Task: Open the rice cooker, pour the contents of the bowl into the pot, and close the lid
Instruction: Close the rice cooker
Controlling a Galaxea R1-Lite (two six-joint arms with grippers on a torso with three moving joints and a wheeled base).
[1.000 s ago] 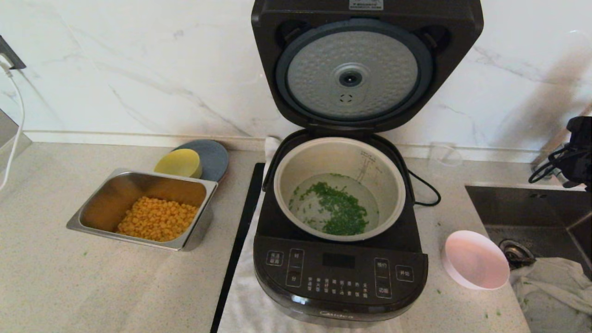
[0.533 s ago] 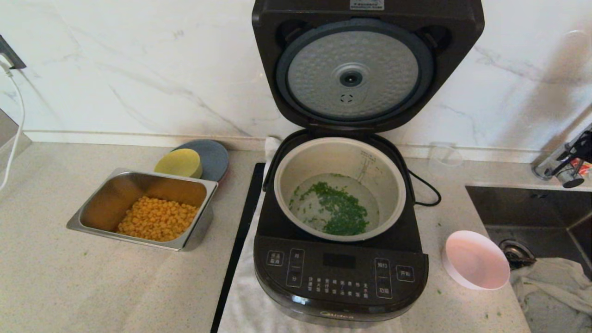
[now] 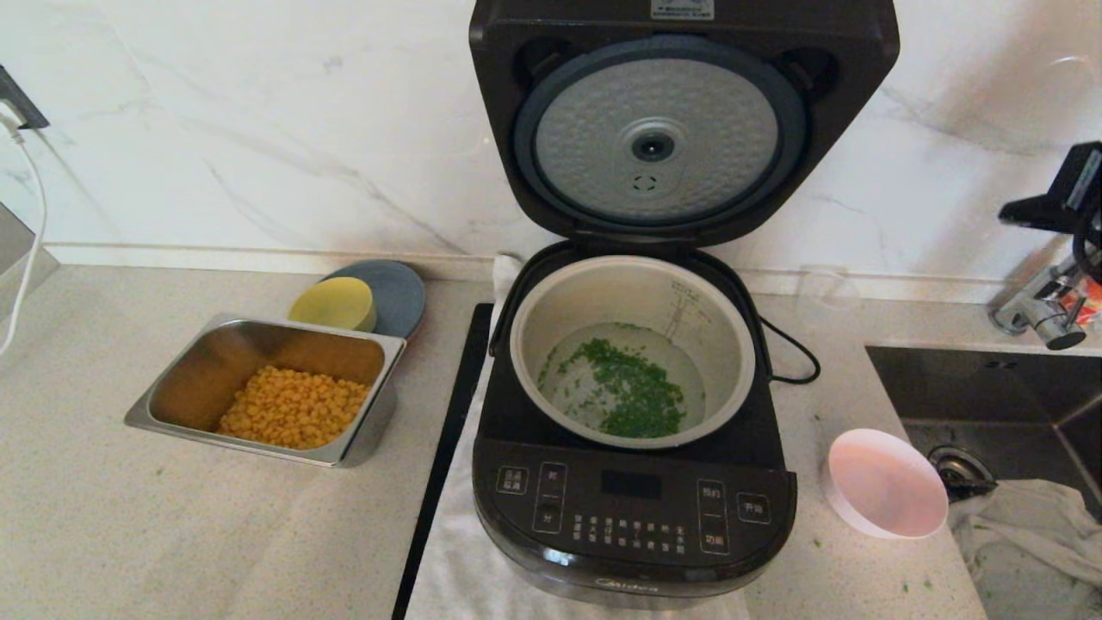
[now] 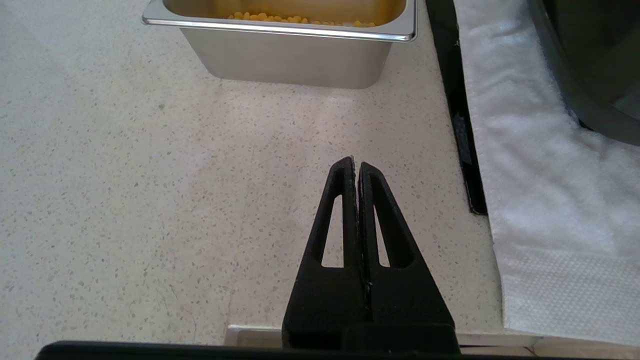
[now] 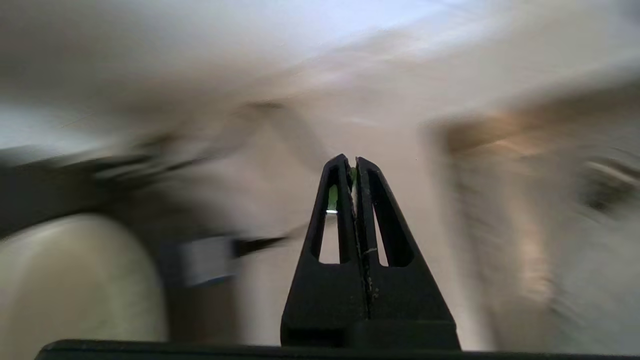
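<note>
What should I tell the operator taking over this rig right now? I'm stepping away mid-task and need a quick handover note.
Left gripper: shut, empty, parked over the counter near the corn tray.
Right gripper: shut, holding nothing, up at the right edge over the sink side.
Rice cooker: lid open and upright. Green herbs already in the pot.
Bowl: empty, on the counter right of the cooker.
Done: opening, pouring. Left: close the lid.

A home kitchen: speckled stone counter point(image 3: 172, 534), marble backsplash point(image 3: 258, 129), sink point(image 3: 990, 405), rice cooker point(image 3: 633, 508).
</note>
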